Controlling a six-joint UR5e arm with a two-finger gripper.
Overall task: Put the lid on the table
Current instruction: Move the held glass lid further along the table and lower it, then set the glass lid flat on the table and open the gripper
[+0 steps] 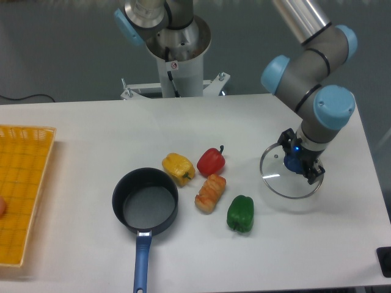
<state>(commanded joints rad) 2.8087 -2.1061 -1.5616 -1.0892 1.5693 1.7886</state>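
The round glass lid (278, 180) with a thin metal rim is at the right side of the white table (79, 131), low over its surface; whether it touches the table I cannot tell. My gripper (297, 163) is shut on the lid's blue centre knob, straight above it. The dark pot (145, 201) with a blue handle stands open at the front centre, well left of the lid.
A yellow pepper (178, 168), a red pepper (211, 161), an orange-striped food piece (210, 193) and a green pepper (241, 213) lie between pot and lid. A yellow-orange grid tray (21, 189) sits at the left edge. The table's right edge is close to the lid.
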